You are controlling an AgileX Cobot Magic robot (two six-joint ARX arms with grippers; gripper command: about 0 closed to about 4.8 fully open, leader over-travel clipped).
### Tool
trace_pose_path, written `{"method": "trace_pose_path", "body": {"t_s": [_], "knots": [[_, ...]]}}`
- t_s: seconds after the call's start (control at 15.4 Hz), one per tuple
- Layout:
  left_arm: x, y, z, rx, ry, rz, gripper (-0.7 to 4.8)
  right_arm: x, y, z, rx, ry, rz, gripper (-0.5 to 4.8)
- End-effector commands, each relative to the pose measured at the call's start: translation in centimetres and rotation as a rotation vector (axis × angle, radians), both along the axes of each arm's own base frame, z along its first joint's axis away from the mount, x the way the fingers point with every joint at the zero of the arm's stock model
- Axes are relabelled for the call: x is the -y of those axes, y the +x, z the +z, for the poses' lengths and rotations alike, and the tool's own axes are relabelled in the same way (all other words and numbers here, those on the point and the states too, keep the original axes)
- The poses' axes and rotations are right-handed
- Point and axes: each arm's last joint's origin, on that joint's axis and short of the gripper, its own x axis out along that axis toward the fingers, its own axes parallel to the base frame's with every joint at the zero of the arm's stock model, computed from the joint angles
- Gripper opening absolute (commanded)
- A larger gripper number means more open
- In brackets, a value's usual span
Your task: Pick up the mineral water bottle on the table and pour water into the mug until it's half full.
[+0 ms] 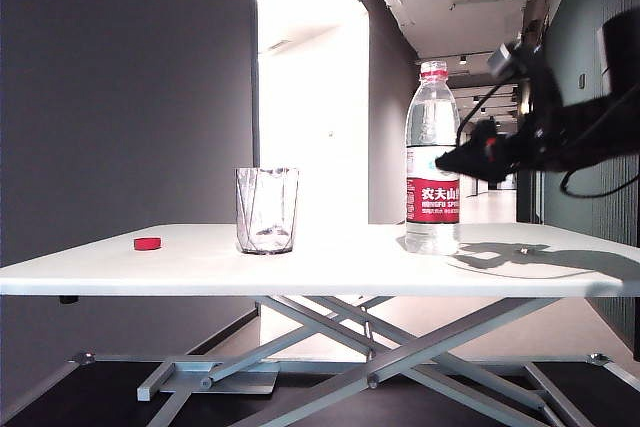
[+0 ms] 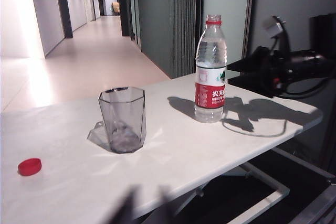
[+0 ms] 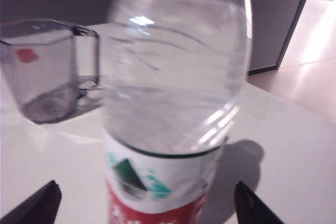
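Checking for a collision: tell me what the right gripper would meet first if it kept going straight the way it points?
Most likely the bottle. The right gripper is open, with the bottle between its fingertips in the wrist view. From the side it sits level with the bottle's middle, just short of it. The glass stands farther along.

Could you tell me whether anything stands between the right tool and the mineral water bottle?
Nothing visible does. The right tool is open, its fingers either side of the mineral water bottle with clear table around it; the mug stands off beyond.
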Motion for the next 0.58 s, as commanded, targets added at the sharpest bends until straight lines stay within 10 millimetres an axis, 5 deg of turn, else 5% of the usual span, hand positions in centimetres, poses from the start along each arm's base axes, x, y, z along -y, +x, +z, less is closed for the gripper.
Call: {"method": "trace_pose_path", "body": {"t_s": [0.06, 0.58], "knots": [[0.0, 0.0, -0.3, -0.030, 0.009, 0.005, 0.93, -0.1, 1.4, -0.1, 0.017, 0.007, 0.004, 4.79], [0.0, 0.1, -0.7, -0.052, 0.055, 0.021, 0.76, -1.3, 3.5, -0.7, 0.037, 0.014, 0.069, 4.79]]}}
